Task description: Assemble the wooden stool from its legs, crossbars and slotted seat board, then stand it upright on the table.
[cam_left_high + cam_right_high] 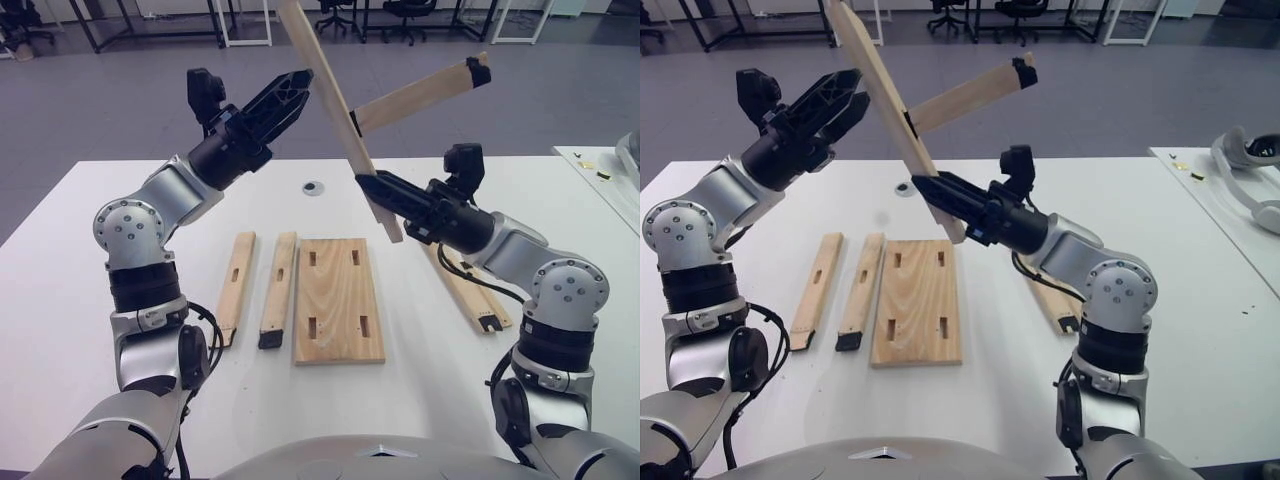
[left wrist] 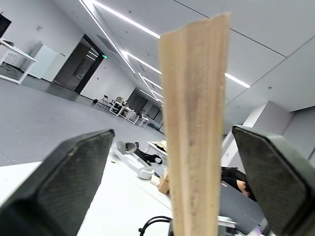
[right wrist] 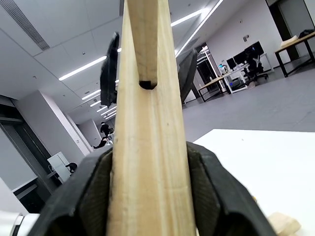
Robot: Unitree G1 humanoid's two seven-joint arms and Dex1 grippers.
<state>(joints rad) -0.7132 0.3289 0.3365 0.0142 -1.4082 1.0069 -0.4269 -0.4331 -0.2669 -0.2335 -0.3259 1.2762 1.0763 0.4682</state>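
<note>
Scanning from the near edge of the white table [image 1: 420,380], I see the pale rectangular slotted seat board [image 1: 338,300] lying flat at centre. A narrow slotted wooden bar [image 1: 237,285] and a black-tipped wooden bar [image 1: 279,288] lie just left of it. More wooden bars [image 1: 478,295] lie to the right, under my right arm.

Above the board, the right gripper [image 1: 372,188] pinches the lower end of a long light-wood leg [image 1: 325,80], pads pressed on both flat faces. The leg's long axis climbs from that grip up and to the far left, steeply tilted. A wooden crossbar with a black end cap [image 1: 420,95] sits in the leg's slot about midway and juts to the far right.

The left gripper [image 1: 300,90] hangs just left of the leg's upper half, fingers spread wide, touching nothing. In its wrist view the leg's edge lines up with the gap. I judge the left arm is the nearer one to that free upper end, so the next move is a short approach rightward.
</note>
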